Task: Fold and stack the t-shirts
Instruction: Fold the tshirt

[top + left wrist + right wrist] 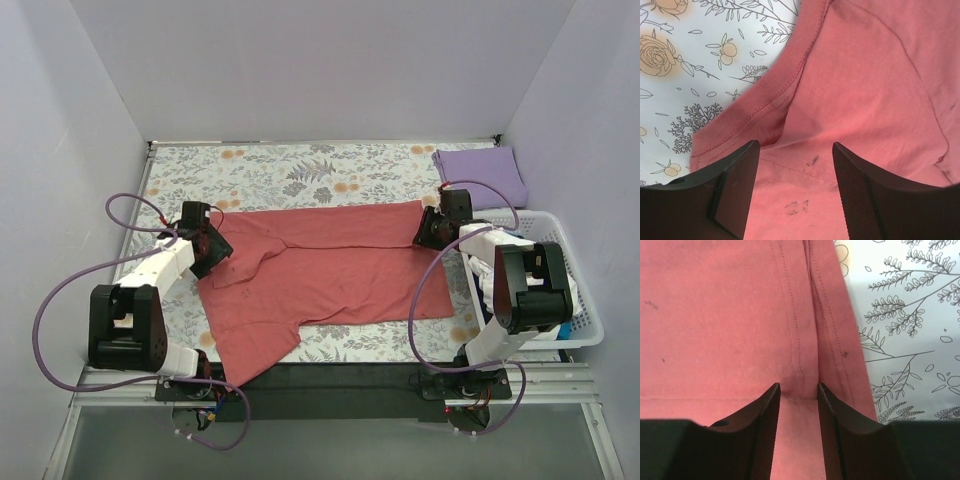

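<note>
Top external view: a red t-shirt (330, 275) lay partly folded across the middle of the flowered table cloth (290, 170).

The left gripper (796, 150) stood over the collar at the shirt's left end, its jaws spread wide with the cloth lying flat between them and nothing gripped. The right gripper (798, 387) sat partway down the shirt's right edge, at the near corner of the folded-over flap, its jaws still part open around the stitched hem, not yet gripping it. A folded purple t-shirt (480, 175) lay in the far right corner of the table, apart from the red one and just behind a white basket (590, 335) at the right edge.
</note>
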Available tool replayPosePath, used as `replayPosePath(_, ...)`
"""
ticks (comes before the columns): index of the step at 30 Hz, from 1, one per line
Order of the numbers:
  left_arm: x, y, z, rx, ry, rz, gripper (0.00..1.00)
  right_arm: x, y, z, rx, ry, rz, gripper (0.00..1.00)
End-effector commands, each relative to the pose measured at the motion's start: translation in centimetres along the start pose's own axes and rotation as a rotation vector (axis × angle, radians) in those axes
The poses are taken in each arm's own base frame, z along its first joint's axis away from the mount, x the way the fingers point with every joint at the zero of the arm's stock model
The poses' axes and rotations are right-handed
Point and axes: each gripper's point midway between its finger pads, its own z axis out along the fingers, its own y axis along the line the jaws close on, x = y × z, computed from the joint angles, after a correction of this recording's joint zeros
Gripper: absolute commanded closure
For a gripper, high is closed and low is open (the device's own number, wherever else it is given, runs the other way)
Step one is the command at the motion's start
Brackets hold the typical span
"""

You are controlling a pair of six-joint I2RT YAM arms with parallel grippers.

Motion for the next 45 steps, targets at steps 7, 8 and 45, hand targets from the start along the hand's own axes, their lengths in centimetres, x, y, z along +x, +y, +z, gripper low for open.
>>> replayPosePath(7, 0.0, 0.1, -1.1, 0.035, -0.019, 0.015, 0.41, -2.9, 1.8, 0.0, -0.066, -0.062, -0.003, 0.67)
replayPosePath(8, 0.1, 0.1, -1.1, 0.035, -0.017, 0.017, 0.41, -2.8, 1.8, 0.1, -0.069, -0.057, -0.002, 0.68)
replayPosePath(45, 0.5, 0.6, -0.2, -0.015, -0.028, 0.084, 0.4, -0.1, -0.1, 0.8, -0.006, 0.008, -0.032, 0.99)
